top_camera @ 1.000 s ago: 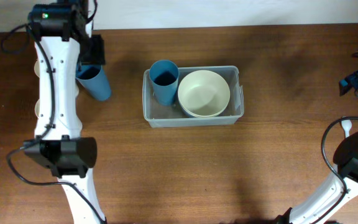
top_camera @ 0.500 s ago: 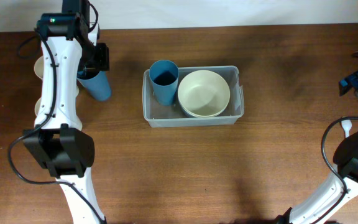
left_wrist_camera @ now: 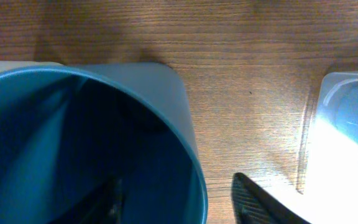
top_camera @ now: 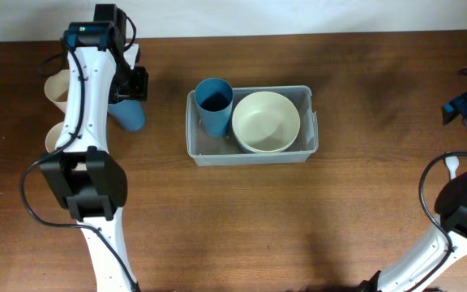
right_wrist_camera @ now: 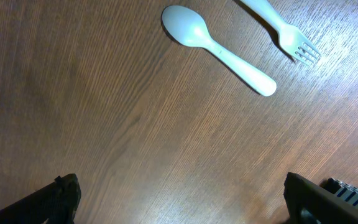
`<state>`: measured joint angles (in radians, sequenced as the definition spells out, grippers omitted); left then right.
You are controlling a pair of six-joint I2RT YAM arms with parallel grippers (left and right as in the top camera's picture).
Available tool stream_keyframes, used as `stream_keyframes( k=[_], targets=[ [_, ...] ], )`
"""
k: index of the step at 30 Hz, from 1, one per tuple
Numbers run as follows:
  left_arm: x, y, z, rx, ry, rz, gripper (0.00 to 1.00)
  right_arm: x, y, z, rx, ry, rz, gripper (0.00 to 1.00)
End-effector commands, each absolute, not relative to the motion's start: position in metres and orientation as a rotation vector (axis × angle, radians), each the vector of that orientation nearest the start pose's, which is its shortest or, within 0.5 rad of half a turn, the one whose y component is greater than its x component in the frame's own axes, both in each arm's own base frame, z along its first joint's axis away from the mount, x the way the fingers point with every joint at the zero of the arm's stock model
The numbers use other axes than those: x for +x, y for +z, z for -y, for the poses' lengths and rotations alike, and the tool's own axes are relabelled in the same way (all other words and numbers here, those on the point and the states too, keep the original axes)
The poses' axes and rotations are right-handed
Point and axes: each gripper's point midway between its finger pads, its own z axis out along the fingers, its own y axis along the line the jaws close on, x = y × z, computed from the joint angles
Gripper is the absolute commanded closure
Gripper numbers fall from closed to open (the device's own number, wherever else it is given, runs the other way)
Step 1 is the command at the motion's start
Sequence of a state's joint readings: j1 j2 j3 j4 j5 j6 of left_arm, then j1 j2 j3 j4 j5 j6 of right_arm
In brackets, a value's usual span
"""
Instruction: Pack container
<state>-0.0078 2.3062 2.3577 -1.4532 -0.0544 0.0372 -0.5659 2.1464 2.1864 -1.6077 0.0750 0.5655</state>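
Observation:
The clear container (top_camera: 251,151) sits mid-table and holds a blue cup (top_camera: 214,105) and a cream bowl (top_camera: 266,122). A second blue cup (top_camera: 129,114) stands on the table left of it. My left gripper (top_camera: 131,84) is at this cup's rim. In the left wrist view the cup (left_wrist_camera: 73,143) fills the left side. The left gripper (left_wrist_camera: 185,208) is open and straddles the cup's wall, one finger inside and one outside with a gap of wood showing. The container's corner (left_wrist_camera: 344,118) shows at the right. My right gripper (top_camera: 463,106) is wide open and empty (right_wrist_camera: 188,205).
Two cream cups (top_camera: 56,86) (top_camera: 53,138) stand at the far left behind the left arm. A white spoon (right_wrist_camera: 216,43) and fork (right_wrist_camera: 284,28) lie on the wood under the right gripper, near the table's right edge.
The left arm has swung to the right and its gripper has shifted over the loose blue cup's rim. The cup, the container and the right arm have stayed put.

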Motion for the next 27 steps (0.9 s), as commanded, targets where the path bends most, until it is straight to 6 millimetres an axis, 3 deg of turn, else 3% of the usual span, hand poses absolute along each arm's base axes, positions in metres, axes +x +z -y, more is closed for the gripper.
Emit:
stream_keyframes(
  k=[1,7,8,12,13,17,20,27],
  targets=[
    [0.480,0.137,0.000,0.092,0.048,-2.975,0.49,0.335,0.157,0.230,1.687,-0.141,-2.651,0.01],
    [0.479,0.131,0.004,0.097,0.008,-2.994,0.49,0.335,0.157,0.230,1.687,-0.141,-2.651,0.01],
    [0.479,0.128,0.004,0.097,0.008,-3.002,0.54,0.335,0.157,0.230,1.687,-0.141,-2.651,0.01],
    [0.475,0.122,0.006,0.098,-0.001,-3.028,0.94,0.335,0.157,0.230,1.687,-0.141,-2.651,0.01],
    [0.476,0.122,0.007,0.098,-0.008,-3.027,0.98,0.335,0.157,0.230,1.687,-0.141,-2.651,0.01],
    [0.480,0.130,0.013,0.102,-0.060,-2.997,0.98,0.335,0.157,0.230,1.687,-0.141,-2.651,0.01],
    [0.487,0.143,0.019,0.108,-0.100,-2.955,0.98,0.335,0.157,0.230,1.687,-0.141,-2.651,0.01],
    [0.508,0.219,0.039,0.162,-0.123,-2.728,0.98,0.335,0.157,0.230,1.687,-0.141,-2.651,0.01]
  ],
)
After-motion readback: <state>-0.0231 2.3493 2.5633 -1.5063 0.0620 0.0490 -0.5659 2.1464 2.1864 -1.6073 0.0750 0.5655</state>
